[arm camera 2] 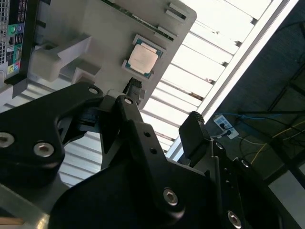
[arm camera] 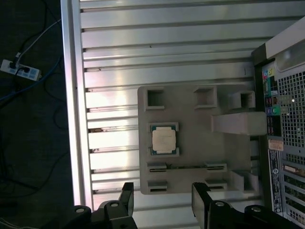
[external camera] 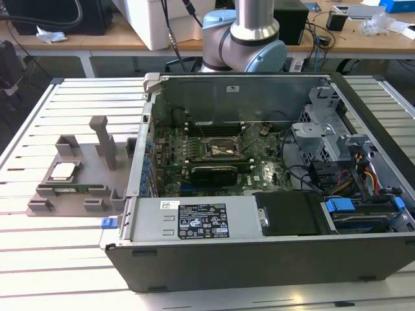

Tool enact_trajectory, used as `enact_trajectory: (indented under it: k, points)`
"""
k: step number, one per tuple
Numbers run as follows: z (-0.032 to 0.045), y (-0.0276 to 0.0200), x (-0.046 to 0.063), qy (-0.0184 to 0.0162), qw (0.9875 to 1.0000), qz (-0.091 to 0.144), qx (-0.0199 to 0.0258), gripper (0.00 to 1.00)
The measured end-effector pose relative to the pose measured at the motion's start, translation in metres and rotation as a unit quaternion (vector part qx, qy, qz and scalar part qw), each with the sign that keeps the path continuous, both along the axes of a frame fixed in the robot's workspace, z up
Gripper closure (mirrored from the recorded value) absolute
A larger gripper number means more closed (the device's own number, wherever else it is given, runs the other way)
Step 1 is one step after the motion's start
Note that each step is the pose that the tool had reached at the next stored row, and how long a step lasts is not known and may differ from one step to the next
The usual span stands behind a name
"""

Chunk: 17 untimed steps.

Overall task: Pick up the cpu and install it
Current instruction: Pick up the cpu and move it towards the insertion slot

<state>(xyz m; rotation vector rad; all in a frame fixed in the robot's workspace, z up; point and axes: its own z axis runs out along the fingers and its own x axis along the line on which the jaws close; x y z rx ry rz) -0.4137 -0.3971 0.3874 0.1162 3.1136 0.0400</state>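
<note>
The cpu (external camera: 63, 171) lies flat, metal top up, in a square pocket of the grey tray (external camera: 71, 202) on the slatted table (external camera: 58, 259). It sits at the exterior view's left of the open computer case (external camera: 259, 259), well apart from the socket (external camera: 219, 148) on the board inside. The arm (external camera: 249, 32) rises behind the case.

In the first wrist view the gripper (arm camera: 163, 202) hangs over the near edge of the tray, jaws part open and nothing between them. The cpu is apart from the fingers (arm camera: 126, 198), and lies roughly in line with the gap between them.

By the look of it, the step in hand is the approach for the pick-up: the cpu is untouched and no part of the install is done. Taking it would call for centring the part-open jaws over the pocket and coming down square to the cpu. The fingers would then have to meet two opposite edges without catching the pocket's corner walls. A thin, flat part of this kind likely wants a light, even grip.
</note>
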Motion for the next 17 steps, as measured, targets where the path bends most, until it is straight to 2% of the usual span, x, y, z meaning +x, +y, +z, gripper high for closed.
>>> enact_trajectory:
  k: [17]
  points:
    - [-0.0089,0.0000,0.0000,0.0000,1.0000,0.000,0.0001,0.40]
